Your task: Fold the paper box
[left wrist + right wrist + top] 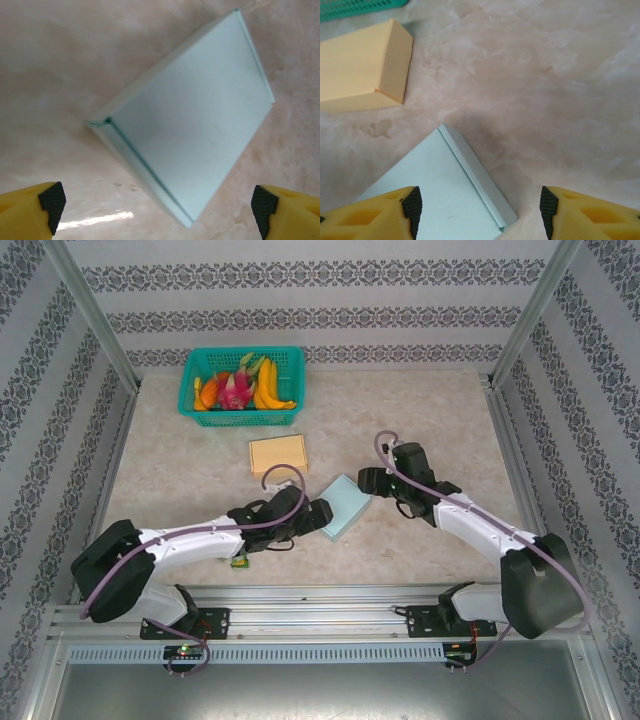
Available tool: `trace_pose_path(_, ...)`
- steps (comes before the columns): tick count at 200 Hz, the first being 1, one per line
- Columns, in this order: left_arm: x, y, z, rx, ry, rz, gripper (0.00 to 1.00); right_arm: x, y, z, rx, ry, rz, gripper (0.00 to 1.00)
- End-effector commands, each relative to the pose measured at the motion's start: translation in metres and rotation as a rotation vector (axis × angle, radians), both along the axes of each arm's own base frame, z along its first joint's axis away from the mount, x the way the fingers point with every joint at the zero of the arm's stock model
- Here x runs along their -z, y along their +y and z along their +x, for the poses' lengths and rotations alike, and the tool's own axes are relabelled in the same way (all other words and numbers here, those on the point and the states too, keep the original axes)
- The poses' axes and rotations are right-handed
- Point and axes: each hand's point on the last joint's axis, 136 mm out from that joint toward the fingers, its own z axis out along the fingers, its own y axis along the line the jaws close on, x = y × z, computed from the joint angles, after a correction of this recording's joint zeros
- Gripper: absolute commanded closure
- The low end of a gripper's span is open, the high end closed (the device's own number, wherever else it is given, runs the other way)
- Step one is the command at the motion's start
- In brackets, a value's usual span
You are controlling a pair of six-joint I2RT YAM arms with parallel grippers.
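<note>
Two tools flank the pale blue paper box [345,506], which lies closed on the desk [420,420] just below the middle of the overhead frame, turned at a slant. My left tool [318,512] sits at the box's lower-left edge. In its wrist view I see its yellow fingers [30,210] standing wide apart at the bottom corners of the frame, with the box ahead of them and touching neither pad. My right tool [368,480] sits at the box's upper-right corner. Its wrist view shows that pair spread apart too, and one corner of the box reaches into the gap between them from the lower left. I cannot tell whether the finger on the left of that frame touches the lid. An orange box [278,453] rests closed on the desk above and left of the blue one, apart from it. Farther up, in the upper left of the overhead frame, a green basket [240,418] holds bananas [272,388] and a pink dragon fruit [236,390].
</note>
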Motion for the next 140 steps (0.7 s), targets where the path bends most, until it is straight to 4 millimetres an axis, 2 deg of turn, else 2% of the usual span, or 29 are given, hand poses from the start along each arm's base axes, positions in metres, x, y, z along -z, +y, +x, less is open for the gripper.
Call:
trace_pose_path(1,-0.009,-0.023,0.014,-0.022,-0.032,-0.055,0.03,-0.009,0.007,0.012,-0.057,-0.039,-0.016,0.35)
trace_pose_path(37,0.005,-0.034,0.018,-0.002,-0.006,-0.035,0.03,0.004,0.01,0.017,-0.078,-0.01,-0.028,0.34)
trace_pose_path(95,0.004,-0.03,0.023,-0.016,-0.026,0.003,0.03,0.033,0.015,0.024,-0.089,0.062,-0.012,0.34)
trace_pose_path(140,0.009,-0.038,0.025,0.001,-0.009,0.003,0.03,0.054,0.023,0.019,-0.116,0.115,0.03,0.34)
